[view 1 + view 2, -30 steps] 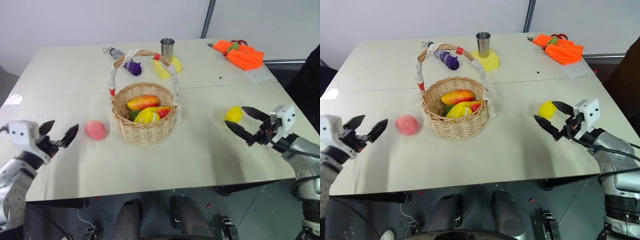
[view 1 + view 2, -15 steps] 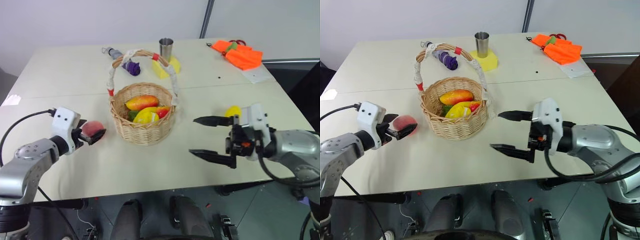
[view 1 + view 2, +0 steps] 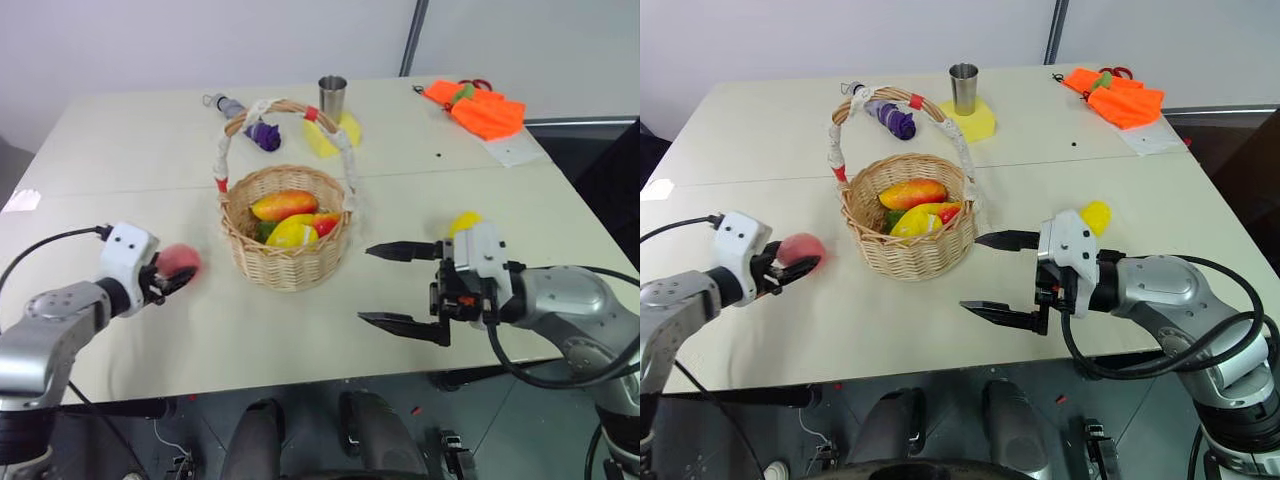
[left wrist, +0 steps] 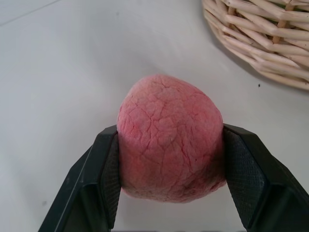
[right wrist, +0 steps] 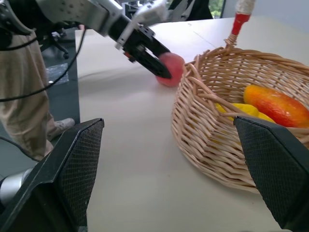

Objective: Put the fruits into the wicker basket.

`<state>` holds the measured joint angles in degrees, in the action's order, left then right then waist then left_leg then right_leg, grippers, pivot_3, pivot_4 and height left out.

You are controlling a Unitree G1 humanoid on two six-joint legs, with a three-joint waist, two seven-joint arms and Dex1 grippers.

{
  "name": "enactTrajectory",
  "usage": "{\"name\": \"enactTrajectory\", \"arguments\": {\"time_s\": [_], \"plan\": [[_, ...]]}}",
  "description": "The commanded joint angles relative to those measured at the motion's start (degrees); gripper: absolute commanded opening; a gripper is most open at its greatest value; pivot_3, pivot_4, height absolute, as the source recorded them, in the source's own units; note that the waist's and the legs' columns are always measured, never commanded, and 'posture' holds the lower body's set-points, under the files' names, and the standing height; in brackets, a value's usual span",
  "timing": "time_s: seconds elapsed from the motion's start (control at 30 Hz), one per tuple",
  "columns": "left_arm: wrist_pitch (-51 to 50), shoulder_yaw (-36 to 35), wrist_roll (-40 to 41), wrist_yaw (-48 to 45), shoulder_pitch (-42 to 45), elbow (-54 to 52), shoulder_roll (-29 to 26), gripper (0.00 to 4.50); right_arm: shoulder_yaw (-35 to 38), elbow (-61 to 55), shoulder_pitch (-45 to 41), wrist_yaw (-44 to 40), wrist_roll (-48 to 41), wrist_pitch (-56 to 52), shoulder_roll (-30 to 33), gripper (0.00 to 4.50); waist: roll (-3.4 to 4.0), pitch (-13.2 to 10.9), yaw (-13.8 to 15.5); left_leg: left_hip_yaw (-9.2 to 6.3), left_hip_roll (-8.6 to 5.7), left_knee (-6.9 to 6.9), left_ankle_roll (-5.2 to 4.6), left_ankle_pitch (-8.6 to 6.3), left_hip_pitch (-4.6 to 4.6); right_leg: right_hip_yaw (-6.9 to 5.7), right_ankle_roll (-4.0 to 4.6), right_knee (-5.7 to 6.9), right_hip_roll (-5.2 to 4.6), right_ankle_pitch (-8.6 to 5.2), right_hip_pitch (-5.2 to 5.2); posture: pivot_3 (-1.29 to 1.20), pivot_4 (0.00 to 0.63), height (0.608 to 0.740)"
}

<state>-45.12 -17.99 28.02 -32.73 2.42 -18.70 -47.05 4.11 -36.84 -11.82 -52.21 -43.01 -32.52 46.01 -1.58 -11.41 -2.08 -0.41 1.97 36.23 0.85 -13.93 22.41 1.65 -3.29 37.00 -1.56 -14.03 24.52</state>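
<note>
My left gripper (image 3: 176,272) is shut on the pink-red fruit (image 3: 182,261), left of the wicker basket (image 3: 285,265). In the left wrist view both black fingers (image 4: 107,175) press the sides of the fruit (image 4: 169,145) just above the table. The basket holds several orange, yellow and red pieces under its cloth-wrapped handle (image 3: 222,160). My right gripper (image 3: 365,284) stands open and empty to the right of the basket, pointing toward it. The small yellow fruit (image 3: 462,221) lies on the table behind that wrist. In the right wrist view the basket (image 5: 207,145) is close.
At the back stand a metal cup (image 3: 334,96) on a yellow block (image 3: 345,135), a purple cloth bundle (image 3: 266,135) and an orange cloth (image 3: 482,110) toward the right corner. A person's legs (image 5: 21,96) show beside the table's left side.
My left gripper reached the pink-red fruit and shut on it. My right arm swung left, away from the yellow fruit, and now points at the basket.
</note>
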Motion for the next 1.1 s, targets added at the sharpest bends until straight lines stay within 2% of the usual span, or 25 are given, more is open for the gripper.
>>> {"name": "enactTrajectory", "arguments": {"time_s": [0.03,0.1,0.17,0.27,0.43,0.57,0.73,0.83,1.1], "plan": [[-2.5,-10.7,12.2,-4.6,3.8,-7.1,-0.8,2.49,2.6,1.0,-0.8,-0.7,0.4,1.9,0.4,4.5,-0.01,0.0,0.4,0.0,0.0,0.02,0.0,0.0,0.01,-0.02,0.02,0.0,-0.01,0.01,0.0,0.0,0.15,0.74],[-5.7,-12.4,20.5,-5.6,7.3,-10.5,-1.0,2.49,3.7,3.3,-1.1,-1.0,0.9,2.3,0.7,4.5,-0.01,0.0,1.1,-0.01,-0.01,0.07,0.0,0.0,0.03,-0.03,0.02,0.0,-0.02,0.01,0.0,0.0,0.15,0.74],[-7.0,-10.5,24.5,-4.5,11.3,-13.4,-0.6,2.49,4.7,6.0,-1.7,-0.7,1.6,2.6,0.6,4.5,-0.01,0.0,1.5,0.0,-0.03,0.15,0.0,0.0,0.04,-0.03,0.02,-0.01,-0.03,0.02,-0.05,0.0,0.15,0.74],[-8.2,-2.4,21.8,0.8,18.4,-13.5,1.3,2.49,5.9,10.0,-2.7,0.8,2.5,3.0,-0.6,4.5,-0.02,0.0,1.6,0.01,-0.11,0.26,0.0,0.0,0.03,-0.02,0.01,-0.02,-0.1,0.02,-0.16,0.0,0.15,0.74],[-7.1,9.7,15.8,4.1,25.7,-11.8,5.1,2.49,7.9,15.0,-1.8,4.7,5.3,4.2,-2.6,4.5,-0.03,0.0,1.1,-0.01,-0.09,0.27,0.0,0.0,0.01,0.02,-0.13,0.01,0.01,0.1,-0.18,0.0,0.15,0.74],[-5.4,13.5,12.6,4.1,27.4,-9.5,7.1,4.46,8.7,19.4,-0.7,10.2,11.3,4.7,-2.4,4.5,-0.02,0.0,1.0,-0.04,-0.08,0.16,-0.01,0.0,0.0,0.02,-0.26,0.07,0.06,0.13,-0.11,0.0,0.15,0.74],[-0.6,14.3,9.8,1.5,27.0,-9.4,7.7,4.46,10.0,25.1,-2.3,19.8,16.8,2.4,-3.9,4.5,-0.02,0.0,1.1,-0.04,-0.08,0.15,-0.01,0.01,0.01,0.02,-0.22,0.07,0.06,0.11,-0.08,0.0,0.15,0.74],[1.8,14.0,10.3,-1.8,25.4,-9.8,7.9,4.46,9.4,28.0,-4.0,31.4,24.9,-1.8,-4.6,4.5,-0.02,0.0,1.2,-0.03,-0.09,0.15,0.0,0.01,0.01,0.03,-0.16,0.07,0.04,0.08,-0.08,0.0,0.15,0.74],[4.0,16.1,8.7,-4.0,23.3,-11.5,8.9,4.46,11.6,29.5,-8.7,45.1,25.5,-16.5,-14.7,4.5,-0.01,0.0,1.1,-0.03,-0.09,0.15,0.0,0.01,0.01,0.04,-0.19,0.09,0.04,0.1,-0.08,0.0,0.15,0.74]]}}
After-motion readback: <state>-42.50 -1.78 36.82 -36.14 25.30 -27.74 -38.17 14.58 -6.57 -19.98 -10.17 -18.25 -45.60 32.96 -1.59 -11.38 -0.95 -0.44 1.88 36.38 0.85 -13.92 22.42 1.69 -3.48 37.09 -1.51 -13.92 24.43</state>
